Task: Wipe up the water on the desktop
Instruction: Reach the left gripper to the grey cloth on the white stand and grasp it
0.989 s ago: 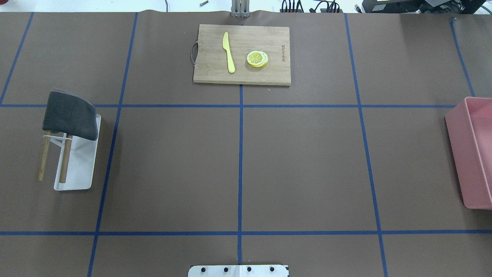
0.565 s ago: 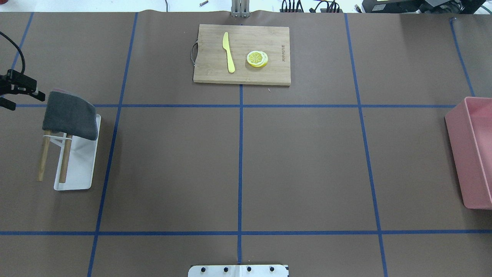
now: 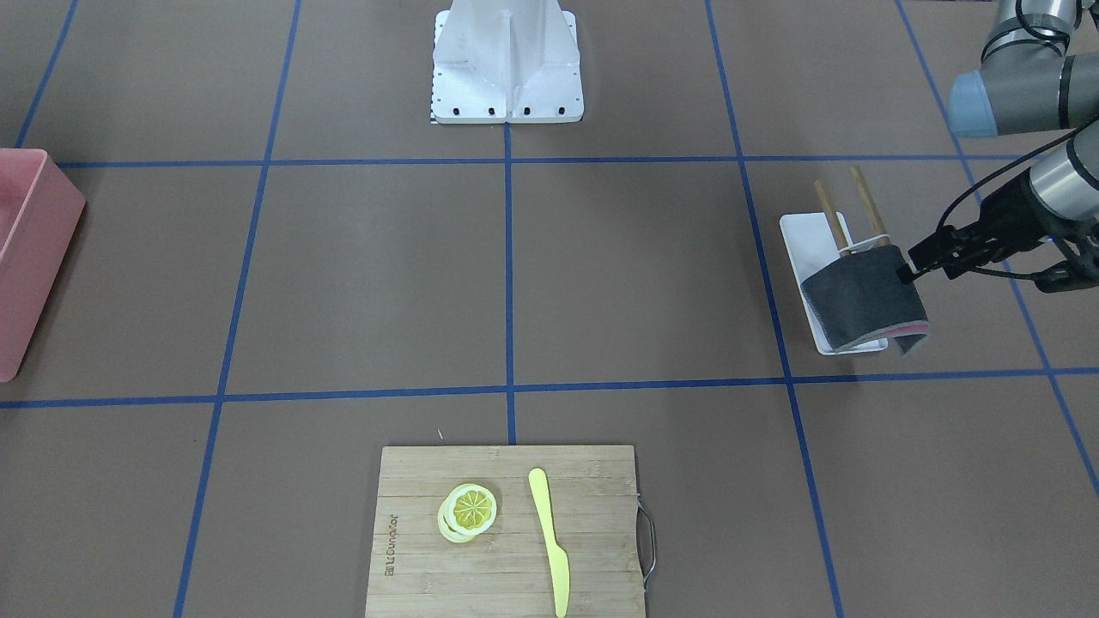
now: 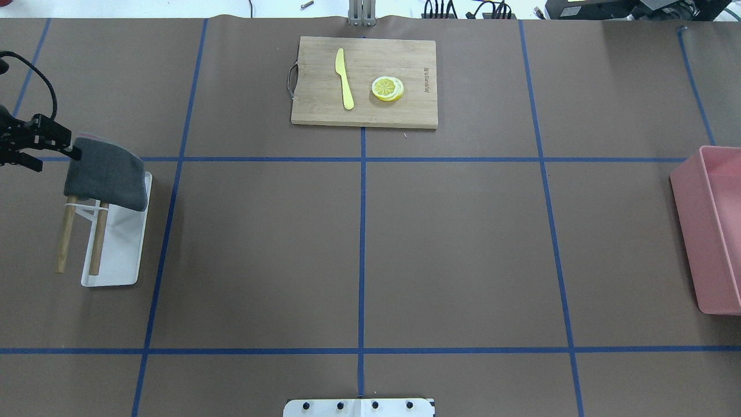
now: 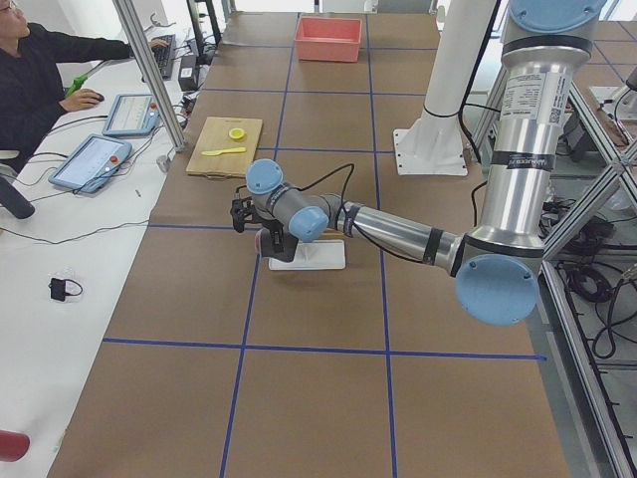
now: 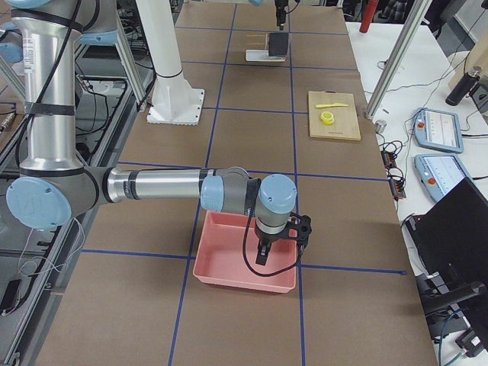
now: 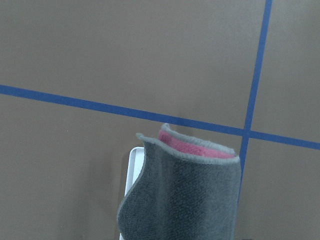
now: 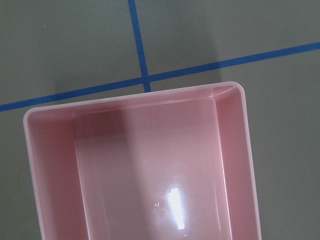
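The desktop [image 4: 451, 243] is brown paper with a blue tape grid; I see no water on it. A grey cloth with a pink underside [image 4: 107, 174] hangs over a rack of two wooden dowels on a white tray [image 4: 118, 255] at the left. It also shows in the front view [image 3: 863, 296] and the left wrist view [image 7: 190, 200]. My left gripper [image 4: 58, 157] is open and empty, its fingertips at the cloth's far-left top edge [image 3: 923, 268]. My right gripper [image 6: 282, 232] hovers over the pink bin; it is open.
A bamboo cutting board [image 4: 405, 113] at the far middle carries a yellow knife [image 4: 345, 78] and lemon slices [image 4: 387, 88]. A pink bin [image 4: 709, 231] stands at the right edge. The robot base plate [image 4: 359, 407] is at the near edge.
My left gripper came into the overhead view from the left edge and moved right up to the cloth's top edge. The cloth and the rack have not moved.
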{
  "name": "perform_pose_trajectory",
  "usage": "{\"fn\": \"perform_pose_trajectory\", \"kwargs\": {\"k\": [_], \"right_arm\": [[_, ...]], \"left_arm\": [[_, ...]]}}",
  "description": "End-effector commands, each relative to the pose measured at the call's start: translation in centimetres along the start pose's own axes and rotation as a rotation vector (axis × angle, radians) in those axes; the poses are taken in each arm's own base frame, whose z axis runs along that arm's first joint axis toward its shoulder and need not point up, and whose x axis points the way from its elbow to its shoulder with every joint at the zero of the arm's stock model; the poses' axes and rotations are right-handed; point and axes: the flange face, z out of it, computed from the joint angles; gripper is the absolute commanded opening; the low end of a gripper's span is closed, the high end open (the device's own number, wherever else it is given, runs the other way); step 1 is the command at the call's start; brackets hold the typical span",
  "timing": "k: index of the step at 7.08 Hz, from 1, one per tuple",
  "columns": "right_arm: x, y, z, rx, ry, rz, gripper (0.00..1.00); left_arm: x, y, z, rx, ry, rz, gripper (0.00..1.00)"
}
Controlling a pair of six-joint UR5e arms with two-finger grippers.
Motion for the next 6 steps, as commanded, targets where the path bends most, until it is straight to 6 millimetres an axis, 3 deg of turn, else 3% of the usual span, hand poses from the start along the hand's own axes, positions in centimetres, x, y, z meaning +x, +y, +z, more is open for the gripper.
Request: {"fn": "perform_pose_trajectory", "kwargs": {"k": [1,3,6], "right_arm": [[0.02,0.08,0.06,-0.003,-0.006,0.002,1.0],[0.08,0.08,0.13,-0.005,-0.005,0.005,1.0],[-0.03,0.03,0.02,-0.003,-0.006,0.002,1.0]], "left_arm": [[0.2,0.21,0.6,-0.007,0.002,0.01,0.8],[0.21,0.22,0.6,-0.008,0.002,0.01,0.55],[0.34,0.27,0.82,-0.011,0.001,0.013,0.51]]}}
